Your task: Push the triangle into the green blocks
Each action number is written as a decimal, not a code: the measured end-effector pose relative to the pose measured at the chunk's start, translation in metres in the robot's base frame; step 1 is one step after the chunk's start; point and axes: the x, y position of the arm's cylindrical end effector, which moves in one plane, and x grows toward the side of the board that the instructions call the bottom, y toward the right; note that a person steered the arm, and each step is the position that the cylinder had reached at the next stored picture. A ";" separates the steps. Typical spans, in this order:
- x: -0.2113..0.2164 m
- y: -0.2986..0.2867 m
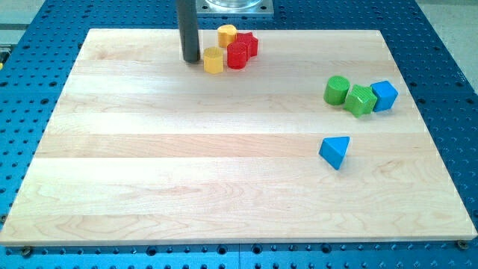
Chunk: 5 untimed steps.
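Observation:
A blue triangle (335, 152) lies on the wooden board at the view's right, below the green blocks. A green cylinder (337, 90) and a green block (360, 100) sit side by side at the right, touching. A blue cube (384, 96) rests against the green block's right side. My tip (191, 60) is at the view's top, left of centre, just left of a yellow block (213, 60) and far from the triangle.
A second yellow block (227, 34), a red cylinder (237, 54) and a red star-shaped block (248, 44) cluster at the top beside my tip. The wooden board (187, 164) lies on a blue perforated table (441, 45).

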 end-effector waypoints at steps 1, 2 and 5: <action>0.051 -0.008; 0.035 0.037; 0.112 0.052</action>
